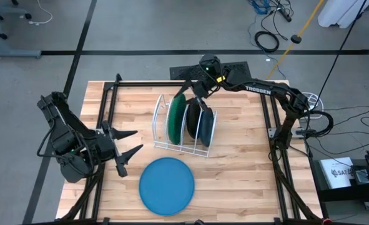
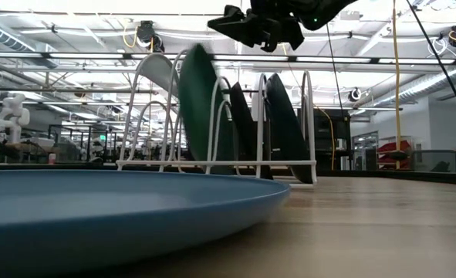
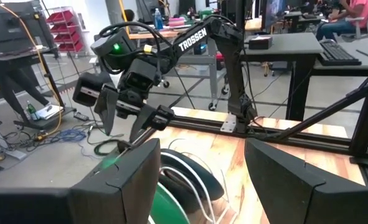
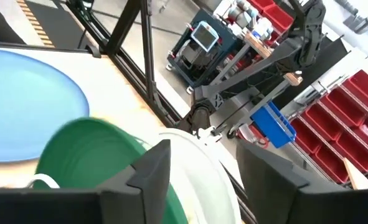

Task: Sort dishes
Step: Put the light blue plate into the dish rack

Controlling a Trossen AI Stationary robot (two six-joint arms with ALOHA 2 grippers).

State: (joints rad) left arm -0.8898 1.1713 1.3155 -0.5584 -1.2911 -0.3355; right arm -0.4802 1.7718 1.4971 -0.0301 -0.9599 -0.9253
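The light blue plate [image 1: 167, 185] lies flat on the table near its front edge and fills the foreground of the low view [image 2: 119, 208]. The white wire rack [image 1: 161, 125] holds the green plate [image 1: 177, 115] on edge, leaning between the wires [image 2: 197, 108]. Two dark plates [image 1: 193, 122] [image 1: 205, 125] stand on edge beside it [image 2: 285, 127]. My right gripper [image 1: 193, 89] hovers open just above the rack's far side, over the green plate's top [image 4: 90, 155], touching nothing. My left gripper [image 1: 131, 142] is open and empty at the table's left.
Black frame rails [image 1: 190, 83] run around the tabletop. Bare wood lies to the right of the rack and the blue plate. Shelves, desks and people seated far off show in the room behind.
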